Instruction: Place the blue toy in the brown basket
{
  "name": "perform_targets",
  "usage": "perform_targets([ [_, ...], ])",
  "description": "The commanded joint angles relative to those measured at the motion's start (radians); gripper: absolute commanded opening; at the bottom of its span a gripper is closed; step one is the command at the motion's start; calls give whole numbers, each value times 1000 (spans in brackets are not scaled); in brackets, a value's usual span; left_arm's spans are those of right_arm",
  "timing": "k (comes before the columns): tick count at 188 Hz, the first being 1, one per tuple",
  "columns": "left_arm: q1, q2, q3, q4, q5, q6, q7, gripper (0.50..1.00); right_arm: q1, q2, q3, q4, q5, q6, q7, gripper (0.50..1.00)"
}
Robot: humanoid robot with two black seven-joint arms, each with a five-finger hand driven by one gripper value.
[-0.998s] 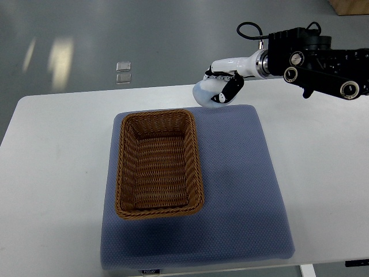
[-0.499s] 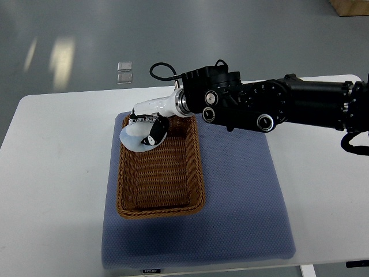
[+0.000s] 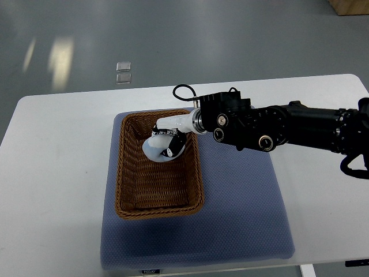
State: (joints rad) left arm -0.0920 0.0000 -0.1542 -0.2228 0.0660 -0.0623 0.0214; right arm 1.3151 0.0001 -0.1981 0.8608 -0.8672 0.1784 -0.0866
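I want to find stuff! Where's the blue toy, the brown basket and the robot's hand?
blue toy (image 3: 154,149), top view, its pale left side.
brown basket (image 3: 125,173), top view, its left wall.
right hand (image 3: 168,141), top view, fingers wrapped on the toy.

**Where everything's sitting right now**

From my feed: the brown woven wicker basket (image 3: 158,170) sits on the left part of the blue-grey padded mat (image 3: 242,202), which lies on the white table (image 3: 57,173). My right hand (image 3: 167,141), reaching in from the right, holds the pale blue rounded toy (image 3: 155,149) over the basket's far end.
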Motion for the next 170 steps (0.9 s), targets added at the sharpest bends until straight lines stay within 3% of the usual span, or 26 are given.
perform_targets([
  [1, 0, 0, -1, -1, 0, 1, 0, 1000, -14, 0, 2, -8, 0, -13, 16, 727],
  [38, 0, 0, 1, -1, 0, 1, 0, 1000, -17, 0, 3, -9, 2, -17, 34, 754],
  [95, 1, 0, -1, -1, 0, 1, 0, 1000, 19, 0, 152, -8, 45, 1, 34, 852],
  [117, 0, 0, 1, -1, 0, 1, 0, 1000, 36, 0, 218, -5, 106, 27, 34, 854],
  [146, 0, 0, 1, -1, 0, 1, 0, 1000, 24, -74, 356, -5, 211, 36, 34, 858],
  [170, 0, 0, 1, -3, 0, 1, 0, 1000, -59, -114, 546, -9, 321, 32, 45, 858],
])
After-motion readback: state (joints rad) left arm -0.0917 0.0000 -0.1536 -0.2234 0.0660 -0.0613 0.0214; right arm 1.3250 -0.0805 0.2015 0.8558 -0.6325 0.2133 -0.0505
